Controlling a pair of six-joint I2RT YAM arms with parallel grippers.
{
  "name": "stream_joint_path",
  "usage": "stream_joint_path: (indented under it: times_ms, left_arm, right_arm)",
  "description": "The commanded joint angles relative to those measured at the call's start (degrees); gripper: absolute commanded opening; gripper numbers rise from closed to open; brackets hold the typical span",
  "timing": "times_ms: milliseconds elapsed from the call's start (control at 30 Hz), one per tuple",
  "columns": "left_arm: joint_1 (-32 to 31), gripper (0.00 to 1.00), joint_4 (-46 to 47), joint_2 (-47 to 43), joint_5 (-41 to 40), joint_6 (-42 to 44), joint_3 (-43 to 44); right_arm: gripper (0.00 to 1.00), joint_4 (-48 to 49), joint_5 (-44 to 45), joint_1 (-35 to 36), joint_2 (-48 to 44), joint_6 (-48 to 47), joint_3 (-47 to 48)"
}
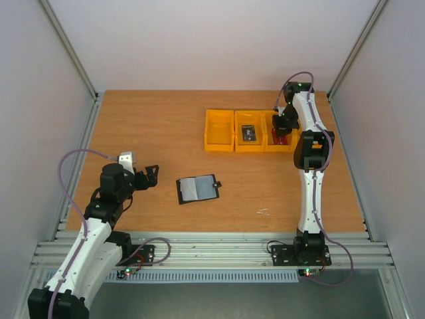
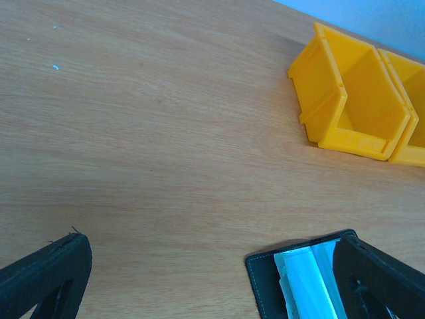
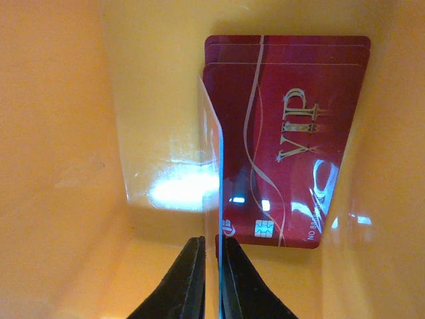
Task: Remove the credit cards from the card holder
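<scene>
A thin card [image 3: 218, 166] stands edge-on, pinched between the nearly closed fingers of the right claw [image 3: 214, 251]. It is held low inside the third yellow bin [image 3: 66, 133] from the left, at the edge of the red cards [image 3: 292, 133] lying flat there, probably so it falls onto that pile. The card holder [image 1: 198, 189] lies open on the surface [image 1: 146, 126], well apart. The left claw [image 1: 149, 178] hovers beside it, wide open and empty, likely ready to steady it.

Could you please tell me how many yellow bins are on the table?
4, side by side at the back of the table, right of centre: the left bin, the second bin, the third bin, partly covered by the right gripper. The fourth, rightmost bin is mostly hidden under the right arm.
</scene>
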Motion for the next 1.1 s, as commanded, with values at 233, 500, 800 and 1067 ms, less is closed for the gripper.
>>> stream_joint_path:
  times_ms: [233, 500, 800, 1067]
  left_arm:
    - [0.37, 0.99, 2.73, -0.16, -0.97, 0.33, -0.40]
    - [0.32, 1.00, 2.68, -0.05, -0.80, 0.42, -0.35]
    - [0.37, 0.99, 2.58, -0.52, -0.26, 0.50, -0.27]
    - [0.37, 0.99, 5.98, 0.36, 8.26, -5.10, -3.97]
  right_arm:
    - [0.20, 0.18, 8.87, -0.57, 0.84, 1.34, 1.95]
    - [0.28, 2.13, 17.62, -0.01, -2.44, 2.11, 3.38]
    - [0.30, 3.88, 10.92, 6.60, -14.25, 4.09, 2.91]
    - [0.33, 14.46, 6.40, 26.40, -30.79, 8.37, -23.99]
